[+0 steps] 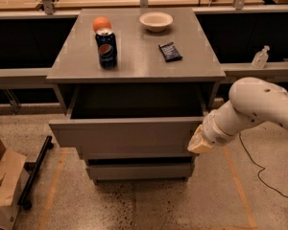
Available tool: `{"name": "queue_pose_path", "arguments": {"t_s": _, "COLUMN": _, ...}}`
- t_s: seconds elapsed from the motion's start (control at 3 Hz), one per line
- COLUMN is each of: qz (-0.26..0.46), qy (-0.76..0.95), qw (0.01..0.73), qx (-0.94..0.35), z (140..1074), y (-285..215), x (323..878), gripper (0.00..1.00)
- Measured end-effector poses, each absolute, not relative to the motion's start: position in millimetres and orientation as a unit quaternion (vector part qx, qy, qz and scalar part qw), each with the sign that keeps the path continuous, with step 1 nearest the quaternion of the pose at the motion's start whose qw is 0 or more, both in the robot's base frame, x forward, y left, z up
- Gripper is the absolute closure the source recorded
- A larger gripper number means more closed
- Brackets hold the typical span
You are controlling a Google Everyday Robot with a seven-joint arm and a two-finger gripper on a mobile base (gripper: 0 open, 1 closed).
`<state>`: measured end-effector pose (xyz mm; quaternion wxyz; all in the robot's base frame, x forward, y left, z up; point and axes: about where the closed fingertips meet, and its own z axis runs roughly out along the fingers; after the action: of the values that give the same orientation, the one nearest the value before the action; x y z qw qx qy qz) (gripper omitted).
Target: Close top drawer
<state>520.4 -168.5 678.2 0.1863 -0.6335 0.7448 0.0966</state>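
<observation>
The top drawer (127, 135) is a wide matte-gray box with a plain flat front, pulled partly out of the gray cabinet. Its inside looks dark and empty. My gripper (198, 144) sits at the end of the white arm, at the right end of the drawer's front panel, touching or almost touching it. A narrower gray drawer front (139, 170) shows below it.
On the cabinet top (139, 61) stand a Pepsi can (106, 48), an orange (102, 23), a white bowl (156, 20) and a dark snack packet (170, 51). A cardboard box (2, 186) and a black bar (36, 169) lie on the floor at left. A sanitizer bottle (260, 57) stands at right.
</observation>
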Motion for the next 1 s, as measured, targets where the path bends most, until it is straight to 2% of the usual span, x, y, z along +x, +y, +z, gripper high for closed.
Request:
{"name": "queue_pose_path", "arguments": {"t_s": 0.67, "qz": 0.05, "qy": 0.711, "qw": 0.239, "qx": -0.659, "z": 659.6, "y": -165.6, "x": 610.7, "gripper": 1.0}}
{"name": "queue_pose_path", "arguments": {"t_s": 1.0, "qz": 0.05, "qy": 0.711, "qw": 0.24, "qx": -0.659, "z": 659.6, "y": -165.9, "x": 609.3, "gripper": 1.0}}
